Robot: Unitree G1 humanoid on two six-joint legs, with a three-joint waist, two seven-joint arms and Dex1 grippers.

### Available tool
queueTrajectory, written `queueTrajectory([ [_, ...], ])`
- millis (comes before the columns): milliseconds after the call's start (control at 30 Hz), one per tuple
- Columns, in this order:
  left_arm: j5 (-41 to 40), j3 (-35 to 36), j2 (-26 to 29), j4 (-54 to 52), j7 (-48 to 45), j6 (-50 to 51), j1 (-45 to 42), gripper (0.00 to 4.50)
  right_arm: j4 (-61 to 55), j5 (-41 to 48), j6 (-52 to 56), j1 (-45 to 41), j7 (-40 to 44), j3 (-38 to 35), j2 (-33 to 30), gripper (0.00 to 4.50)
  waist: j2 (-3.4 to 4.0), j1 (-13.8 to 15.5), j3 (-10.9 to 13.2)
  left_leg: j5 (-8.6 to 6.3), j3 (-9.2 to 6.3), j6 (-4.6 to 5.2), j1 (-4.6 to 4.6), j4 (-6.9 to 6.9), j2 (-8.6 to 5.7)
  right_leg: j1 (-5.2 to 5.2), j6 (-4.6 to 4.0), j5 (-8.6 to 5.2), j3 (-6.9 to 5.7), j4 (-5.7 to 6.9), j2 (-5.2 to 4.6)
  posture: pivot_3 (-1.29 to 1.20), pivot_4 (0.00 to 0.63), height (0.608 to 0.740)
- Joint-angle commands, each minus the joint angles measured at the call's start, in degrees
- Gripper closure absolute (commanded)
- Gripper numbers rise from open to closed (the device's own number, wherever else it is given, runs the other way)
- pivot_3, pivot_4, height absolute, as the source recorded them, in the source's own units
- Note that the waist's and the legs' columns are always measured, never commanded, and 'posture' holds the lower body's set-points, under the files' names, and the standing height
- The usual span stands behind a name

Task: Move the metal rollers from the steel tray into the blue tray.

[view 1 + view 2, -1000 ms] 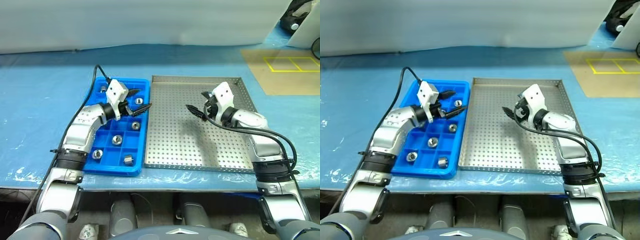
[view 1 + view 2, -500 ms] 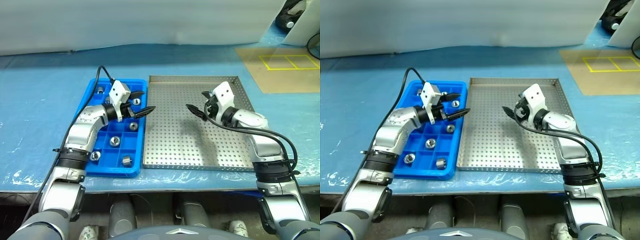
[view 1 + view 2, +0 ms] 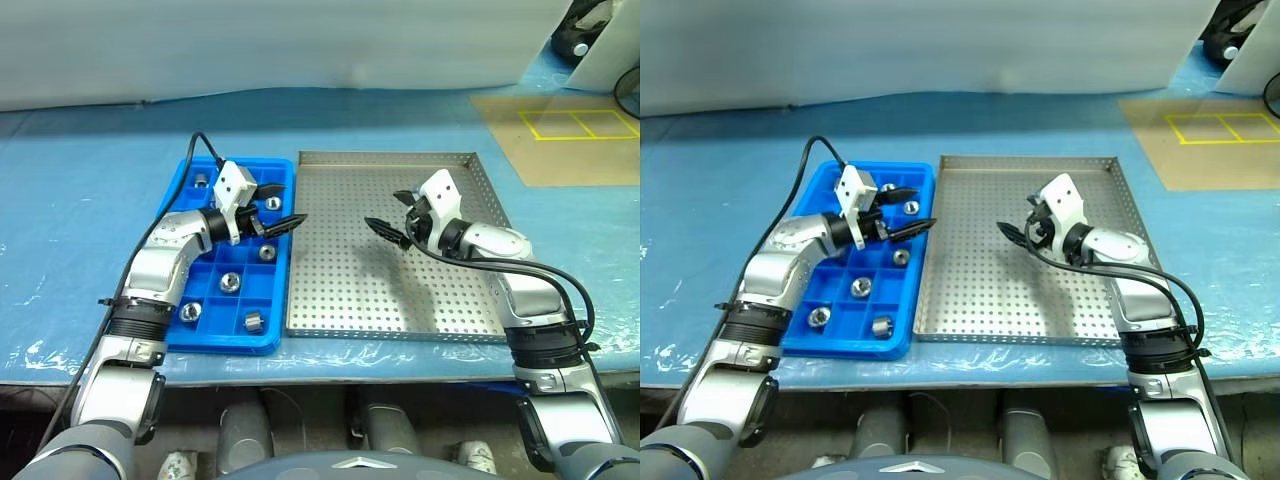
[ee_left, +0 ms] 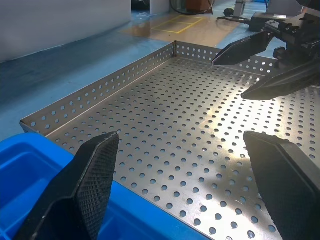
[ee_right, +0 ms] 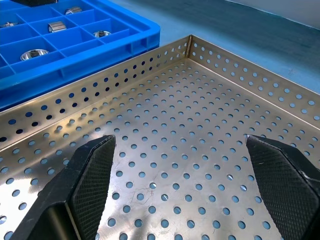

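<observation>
Now | metal rollers [image 3: 232,281] in blue tray [image 3: 283,178] (beneath spread left gripper [image 3: 279,208])

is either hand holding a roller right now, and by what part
Nothing is held. The left hand is open over the blue tray's edge, and the right hand is open above the steel tray; the fingers of both are bare.

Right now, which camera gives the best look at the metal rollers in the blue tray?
The left eye view: it looks down on the whole blue tray, with the metal rollers sitting in separate compartments. The right eye view shows the same. The right wrist view catches a few at its edge; the left wrist view shows a bare blue corner.
</observation>
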Motion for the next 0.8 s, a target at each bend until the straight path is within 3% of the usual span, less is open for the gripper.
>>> queueTrajectory([
  [33,-0.94,1.04,0.49,-2.92,-0.17,-0.26,0.29,0.26,-3.03,0.62,-0.33,-0.42,-0.02,0.09,-0.43,0.17,0.00,-0.01,0.00,0.00,0.00,0.00,0.00,0.00,0.00,0.00,0.00,0.00,0.00,-0.01,0.00,-0.20,0.150,0.740],
  [433,-2.48,2.12,4.42,-1.21,-4.25,0.42,-0.21,0.26,-7.08,1.26,1.14,2.21,-0.82,0.67,0.22,0.17,0.00,-0.42,0.00,-0.02,0.13,0.03,0.03,-0.03,0.01,-0.03,0.01,-0.01,0.08,-0.05,0.01,-0.30,0.150,0.740],
  [800,-1.99,1.50,4.57,0.58,-6.00,0.49,-2.02,0.26,-7.24,1.03,0.48,3.09,-1.80,0.99,1.36,0.17,0.00,-1.65,0.00,-0.02,0.34,0.03,0.05,-0.05,0.02,-0.13,0.01,0.00,0.23,-0.09,0.02,-0.33,0.150,0.740],
])
